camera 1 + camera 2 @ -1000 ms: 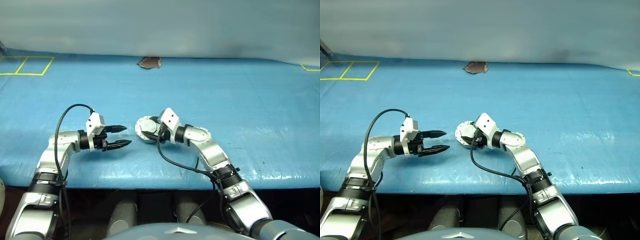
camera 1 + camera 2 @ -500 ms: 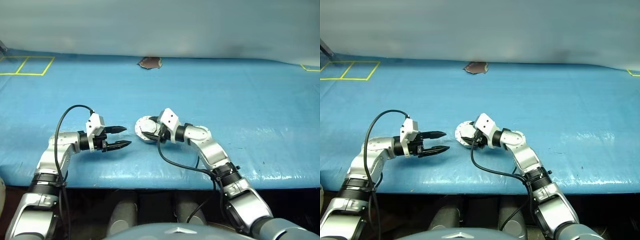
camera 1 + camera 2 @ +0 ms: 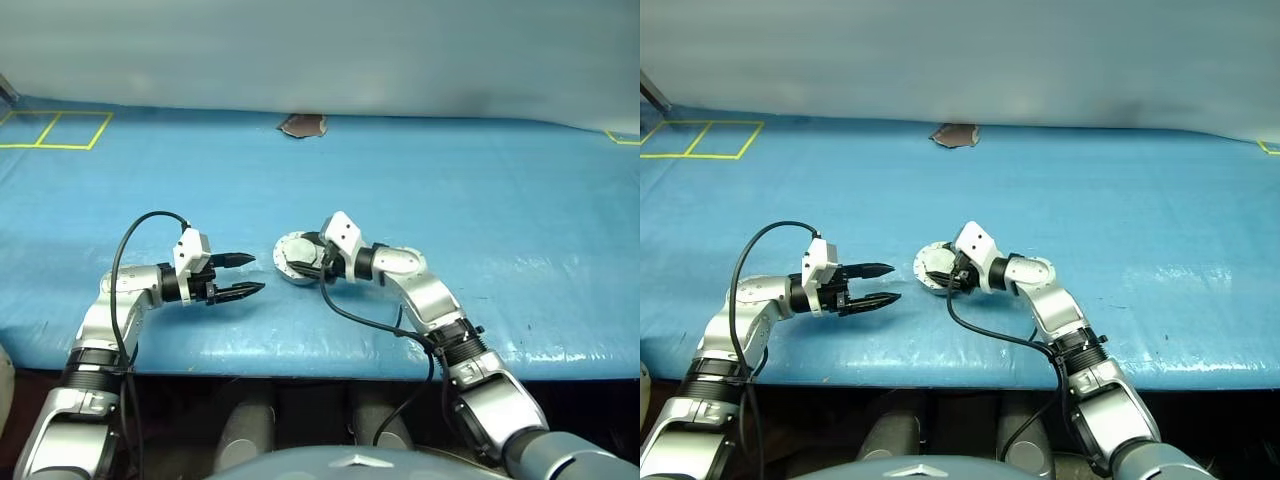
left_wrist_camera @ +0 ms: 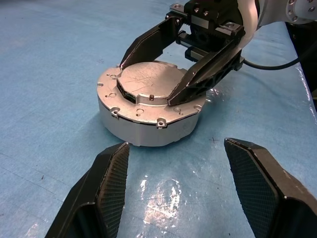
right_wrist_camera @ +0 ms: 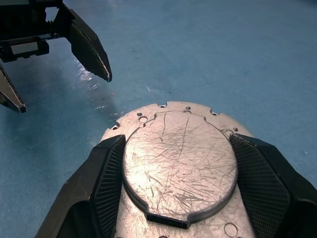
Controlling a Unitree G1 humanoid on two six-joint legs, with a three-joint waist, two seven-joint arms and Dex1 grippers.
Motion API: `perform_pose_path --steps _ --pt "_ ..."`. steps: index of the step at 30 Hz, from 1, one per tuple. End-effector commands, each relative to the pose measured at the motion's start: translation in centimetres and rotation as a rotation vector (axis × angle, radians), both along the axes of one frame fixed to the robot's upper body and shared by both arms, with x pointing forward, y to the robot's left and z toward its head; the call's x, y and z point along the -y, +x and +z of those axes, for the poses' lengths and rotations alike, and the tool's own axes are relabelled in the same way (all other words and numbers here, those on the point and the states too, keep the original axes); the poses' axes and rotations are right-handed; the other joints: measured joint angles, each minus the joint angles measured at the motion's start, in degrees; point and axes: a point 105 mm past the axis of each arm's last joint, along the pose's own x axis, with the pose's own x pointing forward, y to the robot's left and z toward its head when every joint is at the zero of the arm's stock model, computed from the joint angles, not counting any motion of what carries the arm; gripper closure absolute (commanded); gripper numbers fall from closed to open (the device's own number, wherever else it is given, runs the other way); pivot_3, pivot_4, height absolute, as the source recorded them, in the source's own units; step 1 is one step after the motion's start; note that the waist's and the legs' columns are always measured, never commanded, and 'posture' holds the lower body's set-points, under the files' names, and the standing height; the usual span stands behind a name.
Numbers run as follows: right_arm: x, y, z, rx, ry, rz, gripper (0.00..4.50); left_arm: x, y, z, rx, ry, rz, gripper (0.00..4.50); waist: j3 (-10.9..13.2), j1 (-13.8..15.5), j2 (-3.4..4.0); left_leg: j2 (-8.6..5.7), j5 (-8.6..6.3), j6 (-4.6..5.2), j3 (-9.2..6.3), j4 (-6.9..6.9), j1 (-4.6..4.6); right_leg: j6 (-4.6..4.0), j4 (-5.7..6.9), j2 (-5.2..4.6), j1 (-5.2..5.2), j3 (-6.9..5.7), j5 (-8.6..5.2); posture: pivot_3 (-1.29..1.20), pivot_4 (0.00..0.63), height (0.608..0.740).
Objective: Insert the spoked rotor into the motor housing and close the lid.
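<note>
Left gripper (image 4: 171, 183), nearest: jaws spread and empty, the closed housing (image 4: 148, 121) lying straight ahead of them, near but apart. Right gripper (image 5: 179, 186): fingers (image 4: 205, 74) set against both sides of the raised lid (image 5: 179, 161), clasping it from the right side. The lid sits flat on the housing, its axis upright; the rotor is presumably inside, hidden. Blue table (image 3: 480, 200) beyond. Judged: lid seated, the right arm nearer for any final pressing or release.
</note>
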Motion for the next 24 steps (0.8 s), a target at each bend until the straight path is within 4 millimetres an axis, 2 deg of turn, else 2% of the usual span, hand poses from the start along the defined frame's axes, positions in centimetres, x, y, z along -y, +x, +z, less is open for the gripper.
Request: perform_pose_path --steps 1,12,24 --pt "0.7 0.6 0.4 0.007 -0.011 -0.019 1.46 -0.2 0.1 0.5 0.030 -0.004 0.004 1.14 0.00 0.01 0.00 0.00 0.00 0.00 0.00 0.00 0.00 0.00 0.00 0.00 0.00 0.00 0.00 0.00 0.150 0.740" --pt "1.1 0.7 -1.0 0.022 -0.082 -0.020 1.46 -0.2 0.0 0.4 0.029 -0.002 0.008 1.14 0.00 0.01 0.00 0.00 0.00 0.00 0.00 0.01 0.01 0.00 0.01 0.00 0.02 -0.01 0.00 0.00 0.150 0.740" --pt "1.7 0.9 -2.4 -0.039 -0.102 -0.031 1.46 -0.1 0.0 0.4 0.030 -0.008 0.010 1.14 -0.01 0.00 0.00 0.01 -0.03 -0.05 -0.03 0.01 0.11 0.00 0.03 -0.02 0.11 -0.01 0.00 0.00 0.150 0.740"
